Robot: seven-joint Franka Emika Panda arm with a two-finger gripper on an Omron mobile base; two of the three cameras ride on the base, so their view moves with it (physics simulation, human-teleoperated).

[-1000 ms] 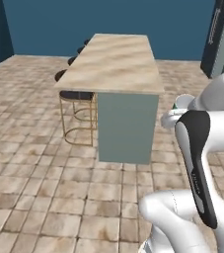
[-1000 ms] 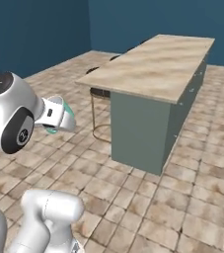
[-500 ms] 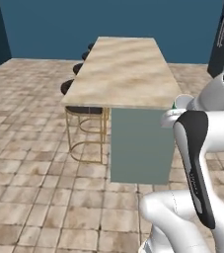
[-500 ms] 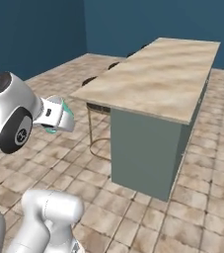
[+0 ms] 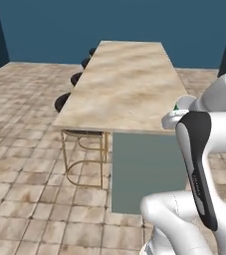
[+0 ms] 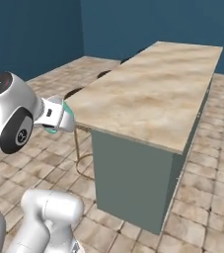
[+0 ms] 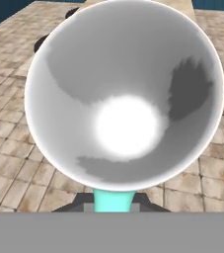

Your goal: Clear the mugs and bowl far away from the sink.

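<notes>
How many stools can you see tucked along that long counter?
4. The stools line the counter's left side: nearest by the front corner, next, third, farthest near the blue wall. All sit partly under the top, so another may be hidden.

**One island, four stools, one mug**

One island [image 5: 124,84] with a marbled tan top stands on the tiled floor [image 5: 20,149]. Four stools [image 5: 63,102] with dark round seats line its left long side, partly tucked under the top. The nearest of them shows a gold wire frame. One mug [image 7: 123,99], white inside, is just off the island's near end.
</notes>
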